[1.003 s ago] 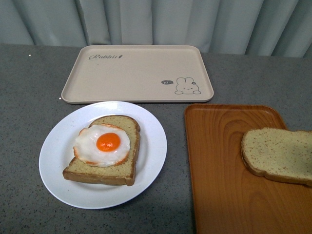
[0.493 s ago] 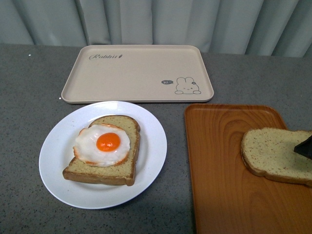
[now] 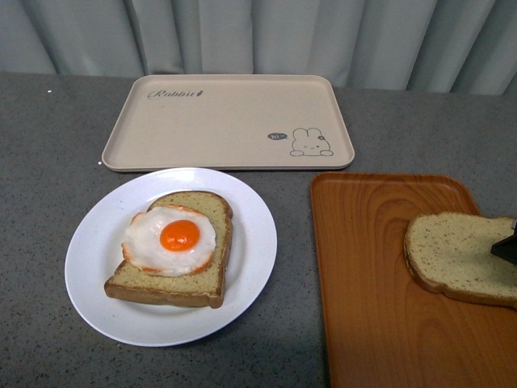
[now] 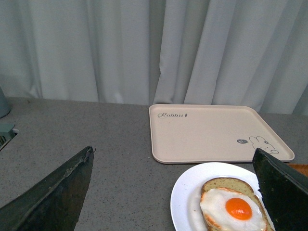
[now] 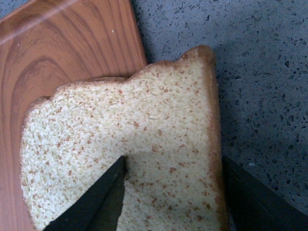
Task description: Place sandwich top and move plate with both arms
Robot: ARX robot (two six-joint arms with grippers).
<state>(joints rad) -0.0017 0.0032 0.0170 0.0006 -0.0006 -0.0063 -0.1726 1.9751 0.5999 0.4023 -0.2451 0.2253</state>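
Sandwich top (image 3: 460,257): lies flat and bare-faced on the right part of the orange tray (image 3: 371,267); the right wrist view shows one crust side hanging past the tray's edge over the bench (image 3: 48,145).
Right claw (image 5: 173,166): released, jaws apart and straddling that overhanging crust side; one black finger (image 5: 103,197) sits over the bread's face, the other outside the crust above the bench. Whether either finger touches the bread cannot be told.
Left claw (image 4: 172,151): released, jaws wide apart with nothing between them, held above the bench to the left of the plate.
Plate (image 3: 89,259): rests on the bench, just left of the orange tray and just in front of the beige tray.
On the plate: a second bread slice (image 3: 174,283) with a fried egg (image 3: 171,238) on top, yolk up.
Beige tray (image 3: 218,121): rectangular, rabbit print in one corner, at the back of the bench.
Backdrop: a pale pleated curtain (image 3: 242,36) behind the bench.
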